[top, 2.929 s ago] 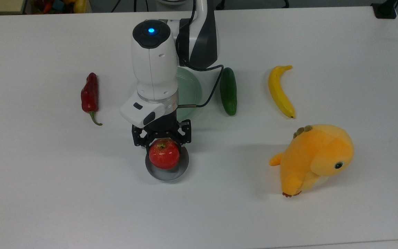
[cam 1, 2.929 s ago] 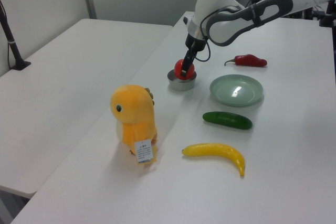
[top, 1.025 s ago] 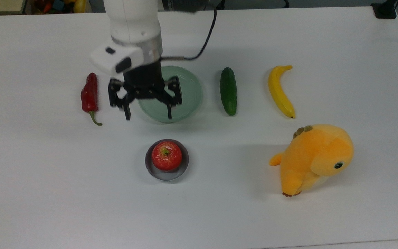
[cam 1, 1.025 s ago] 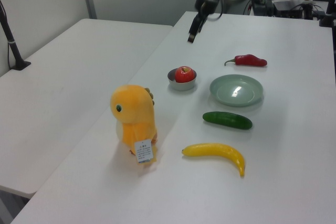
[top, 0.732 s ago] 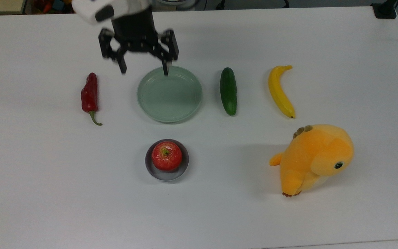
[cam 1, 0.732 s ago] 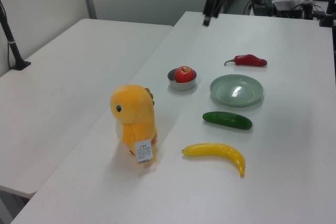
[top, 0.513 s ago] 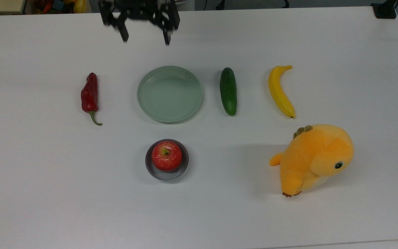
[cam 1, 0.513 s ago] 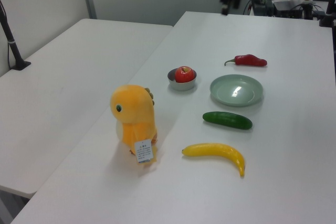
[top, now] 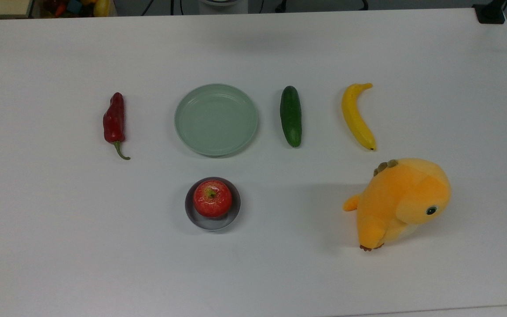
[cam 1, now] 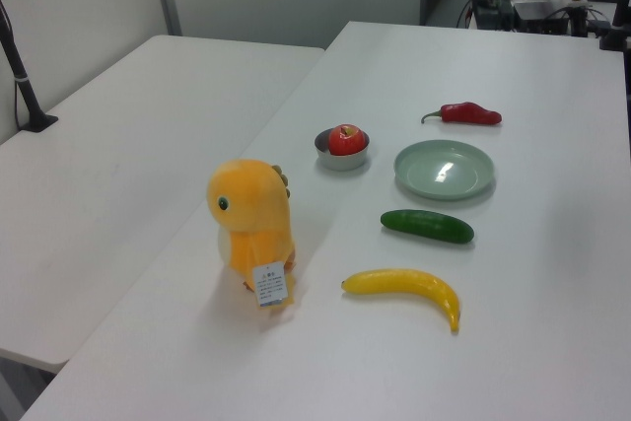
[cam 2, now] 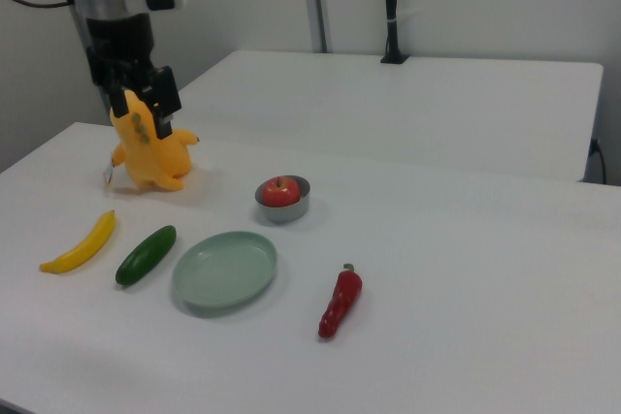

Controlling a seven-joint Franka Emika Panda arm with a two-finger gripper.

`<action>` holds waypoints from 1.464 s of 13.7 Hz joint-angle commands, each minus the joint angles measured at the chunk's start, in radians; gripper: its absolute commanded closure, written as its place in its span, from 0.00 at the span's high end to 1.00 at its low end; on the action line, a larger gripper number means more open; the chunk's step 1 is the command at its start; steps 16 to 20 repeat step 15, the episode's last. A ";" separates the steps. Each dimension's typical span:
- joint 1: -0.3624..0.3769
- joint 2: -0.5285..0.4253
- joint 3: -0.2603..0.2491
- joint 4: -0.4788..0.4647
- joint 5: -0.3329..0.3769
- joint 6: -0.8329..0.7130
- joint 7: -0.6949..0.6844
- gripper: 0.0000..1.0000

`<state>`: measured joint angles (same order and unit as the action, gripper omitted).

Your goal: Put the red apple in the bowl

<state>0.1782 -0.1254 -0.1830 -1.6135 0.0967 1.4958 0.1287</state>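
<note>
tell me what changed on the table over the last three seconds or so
The gripper let go of the red apple, which now sits free in the bowl, then rose and pulled away past the green plate. The chilli pepper, cucumber, banana and plush toy stayed put.

In the right view the gripper (cam 2: pixel 139 104) overlaps the plush toy (cam 2: pixel 147 152), its finger spread unreadable
</note>
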 commanded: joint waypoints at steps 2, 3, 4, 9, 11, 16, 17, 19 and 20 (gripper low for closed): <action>0.015 -0.060 0.039 -0.117 -0.075 0.081 -0.128 1.00; 0.014 -0.053 0.039 -0.123 -0.075 0.118 -0.171 1.00; 0.007 -0.028 0.039 -0.121 -0.075 0.170 -0.220 1.00; -0.013 0.035 0.039 -0.083 -0.055 0.276 -0.193 1.00; -0.013 0.036 0.039 -0.082 -0.055 0.276 -0.167 1.00; -0.009 0.038 0.039 -0.080 -0.055 0.274 -0.167 1.00; -0.009 0.038 0.039 -0.080 -0.055 0.274 -0.167 1.00; -0.009 0.038 0.039 -0.080 -0.055 0.274 -0.167 1.00; -0.009 0.038 0.039 -0.080 -0.055 0.274 -0.167 1.00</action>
